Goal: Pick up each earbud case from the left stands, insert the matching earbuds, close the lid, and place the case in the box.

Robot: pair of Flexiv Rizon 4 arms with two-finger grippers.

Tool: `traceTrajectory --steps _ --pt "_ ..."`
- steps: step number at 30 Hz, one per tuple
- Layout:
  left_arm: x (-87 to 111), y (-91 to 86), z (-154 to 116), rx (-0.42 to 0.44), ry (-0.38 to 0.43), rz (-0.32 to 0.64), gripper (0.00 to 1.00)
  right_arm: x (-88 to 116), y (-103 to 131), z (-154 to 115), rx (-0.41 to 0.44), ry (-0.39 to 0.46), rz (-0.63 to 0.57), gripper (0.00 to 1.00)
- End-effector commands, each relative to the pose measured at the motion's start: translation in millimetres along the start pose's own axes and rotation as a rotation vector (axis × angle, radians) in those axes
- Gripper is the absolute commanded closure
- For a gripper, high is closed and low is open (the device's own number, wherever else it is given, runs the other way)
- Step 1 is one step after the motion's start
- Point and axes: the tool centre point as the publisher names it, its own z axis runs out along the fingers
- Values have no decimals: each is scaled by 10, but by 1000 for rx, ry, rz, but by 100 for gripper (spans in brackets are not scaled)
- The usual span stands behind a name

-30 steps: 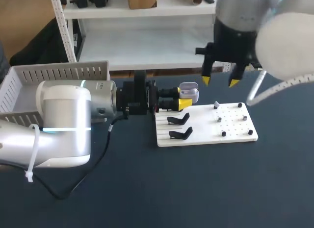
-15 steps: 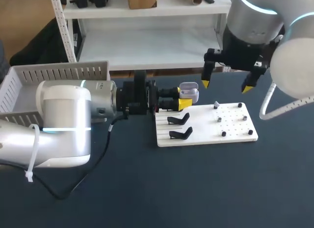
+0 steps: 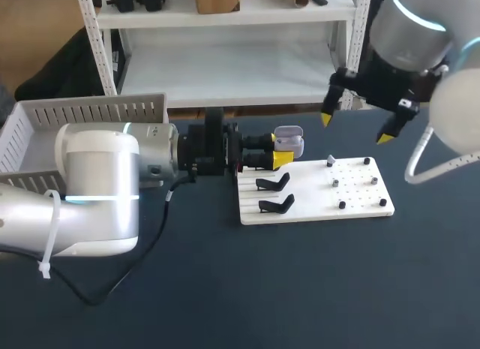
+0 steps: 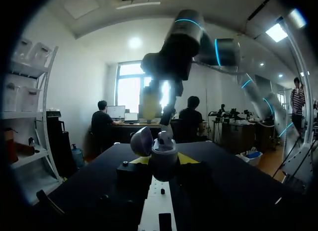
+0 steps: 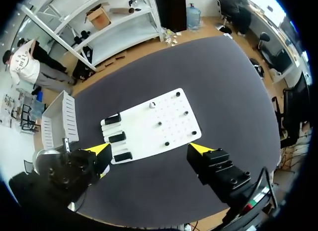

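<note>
Left gripper (image 3: 279,151) clamps the open earbud case (image 3: 290,143); right gripper (image 3: 355,129) hangs empty, wide open, above the board (image 3: 360,193).

One case (image 3: 289,142), three stands (image 5: 117,137), one board (image 3: 360,191), one box (image 3: 90,112).

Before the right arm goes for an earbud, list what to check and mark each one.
1. Earbud case held by left gripper: ok, a yellow tip on each side of it.
2. Case lid open: ok, flipped up.
3. Right gripper open and empty: ok, raised above the far edge of the white board.
4. Matching earbud located: cannot tell; the small pieces on the board are too small to identify.
5. Room in the box: cannot tell; the left arm hides most of its inside.
</note>
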Motion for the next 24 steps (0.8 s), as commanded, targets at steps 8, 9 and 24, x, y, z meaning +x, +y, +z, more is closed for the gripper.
traceTrajectory --steps 8,9,24 --pt "6 0 2 -2 -3 2 100 -126 -29 585 19 -17 -41 52" --pt "6 0 2 -2 -3 2 100 -137 -11 632 37 -21 -54 55" --pt "6 0 2 -2 -3 2 100 -263 124 1088 149 -44 -28 56"
